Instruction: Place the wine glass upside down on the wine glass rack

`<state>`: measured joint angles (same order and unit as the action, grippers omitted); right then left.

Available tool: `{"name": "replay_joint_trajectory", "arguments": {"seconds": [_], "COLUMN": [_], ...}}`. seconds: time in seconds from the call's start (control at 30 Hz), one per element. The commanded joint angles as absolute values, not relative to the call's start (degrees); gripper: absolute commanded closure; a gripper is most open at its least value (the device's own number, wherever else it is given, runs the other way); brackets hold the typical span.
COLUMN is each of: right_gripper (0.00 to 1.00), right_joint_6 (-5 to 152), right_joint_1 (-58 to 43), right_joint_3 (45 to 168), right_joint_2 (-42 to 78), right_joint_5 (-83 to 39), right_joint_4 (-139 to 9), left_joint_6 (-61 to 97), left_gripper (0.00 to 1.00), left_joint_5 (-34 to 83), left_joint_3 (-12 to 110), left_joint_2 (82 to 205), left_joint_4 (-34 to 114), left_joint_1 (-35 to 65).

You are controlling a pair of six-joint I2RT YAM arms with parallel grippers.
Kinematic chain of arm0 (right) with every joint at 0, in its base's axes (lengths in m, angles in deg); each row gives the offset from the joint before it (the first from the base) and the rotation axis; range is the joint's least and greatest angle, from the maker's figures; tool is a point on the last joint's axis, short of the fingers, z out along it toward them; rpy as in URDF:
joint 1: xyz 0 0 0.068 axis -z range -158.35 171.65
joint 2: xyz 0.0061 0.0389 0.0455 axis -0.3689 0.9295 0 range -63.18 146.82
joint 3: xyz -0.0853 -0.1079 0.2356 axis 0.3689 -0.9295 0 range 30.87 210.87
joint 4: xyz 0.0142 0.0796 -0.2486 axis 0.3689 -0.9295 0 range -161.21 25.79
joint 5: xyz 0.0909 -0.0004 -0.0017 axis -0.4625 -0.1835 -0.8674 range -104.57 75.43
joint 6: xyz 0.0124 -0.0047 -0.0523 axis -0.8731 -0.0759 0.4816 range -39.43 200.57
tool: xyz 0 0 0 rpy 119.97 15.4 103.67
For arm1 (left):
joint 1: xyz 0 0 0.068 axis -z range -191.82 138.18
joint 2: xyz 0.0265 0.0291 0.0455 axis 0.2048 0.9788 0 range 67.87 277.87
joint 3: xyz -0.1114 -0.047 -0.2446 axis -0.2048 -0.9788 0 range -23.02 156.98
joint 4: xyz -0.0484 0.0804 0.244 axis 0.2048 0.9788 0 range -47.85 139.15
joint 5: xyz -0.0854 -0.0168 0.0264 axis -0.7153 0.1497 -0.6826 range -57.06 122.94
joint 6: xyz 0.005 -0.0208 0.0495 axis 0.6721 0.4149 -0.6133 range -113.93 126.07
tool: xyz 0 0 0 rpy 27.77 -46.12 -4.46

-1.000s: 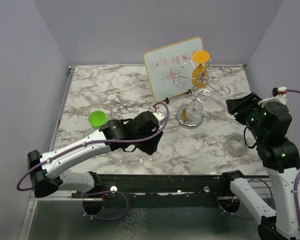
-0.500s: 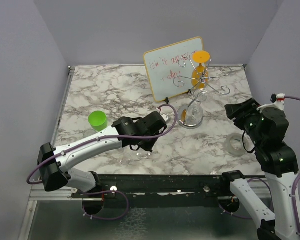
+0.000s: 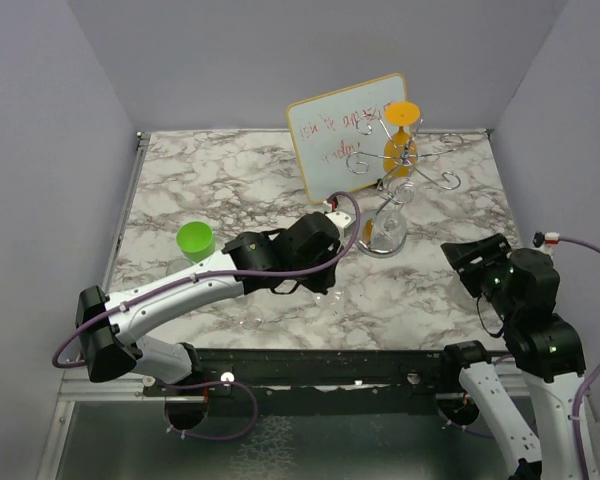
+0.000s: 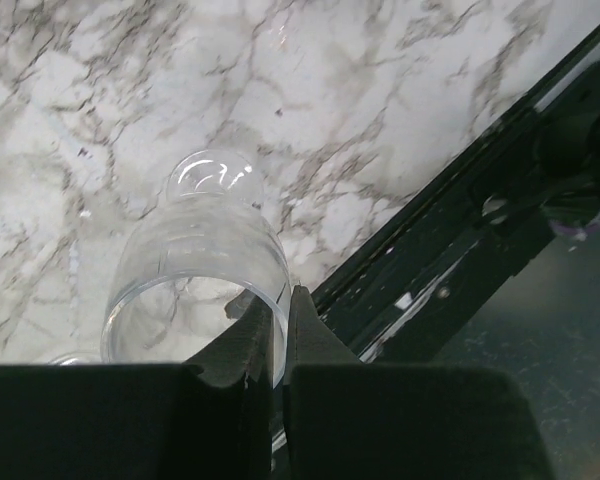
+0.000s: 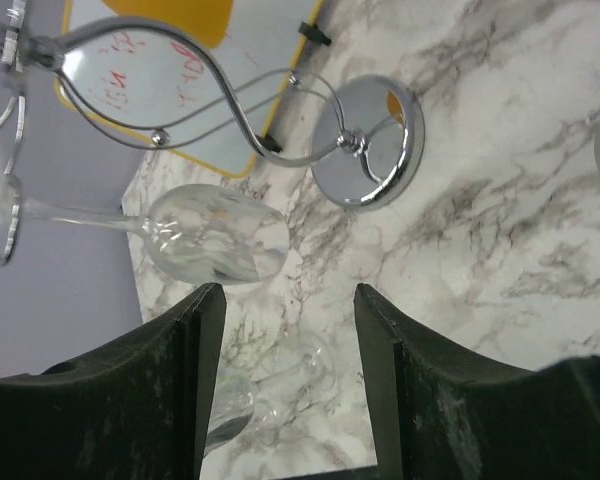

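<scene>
The bench is white marble veined grey, the cup lime green, the wine glass rack shiny silver, the whiteboard scrawled red.

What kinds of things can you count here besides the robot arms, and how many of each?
Wine glass rack: 1
Clear wine glass: 2 in plain view, one hung on the rack, one in the left gripper
Orange glass on the rack: 1
Green cup: 1
Whiteboard: 1
Total: 6
</scene>
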<state>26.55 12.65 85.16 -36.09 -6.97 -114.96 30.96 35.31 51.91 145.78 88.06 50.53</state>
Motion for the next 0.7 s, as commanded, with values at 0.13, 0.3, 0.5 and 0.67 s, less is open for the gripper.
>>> {"name": "replay_joint_trajectory", "arguments": {"seconds": [0.13, 0.3, 0.5, 0.67], "right_gripper": [0.41, 0.42, 0.42, 0.42], "right_joint_6": [3.4, -10.6, -19.9, -19.4], "right_joint_1": [12.7, 12.8, 12.8, 12.8], "right_joint_3": [72.6, 63.6, 56.1, 57.5], "right_joint_2": [-42.6, -48.3, -49.4, -43.4], "right_joint_5": [-20.2, -28.6, -35.9, -37.9], "right_joint_4": [-117.5, -110.7, -102.5, -98.6], "left_joint_6": [40.0, 43.2, 43.7, 44.7], "left_gripper": [1.00, 1.00, 1.00, 1.00], "left_joint_5": [37.4, 38.0, 38.0, 39.1], "left_joint_3": [46.1, 37.1, 25.1, 22.8], "left_joint_2": [143.8, 139.4, 133.2, 132.6], "left_joint_4": [63.1, 49.4, 29.0, 23.1], "left_joint_1": [52.9, 53.5, 54.0, 54.4]}}
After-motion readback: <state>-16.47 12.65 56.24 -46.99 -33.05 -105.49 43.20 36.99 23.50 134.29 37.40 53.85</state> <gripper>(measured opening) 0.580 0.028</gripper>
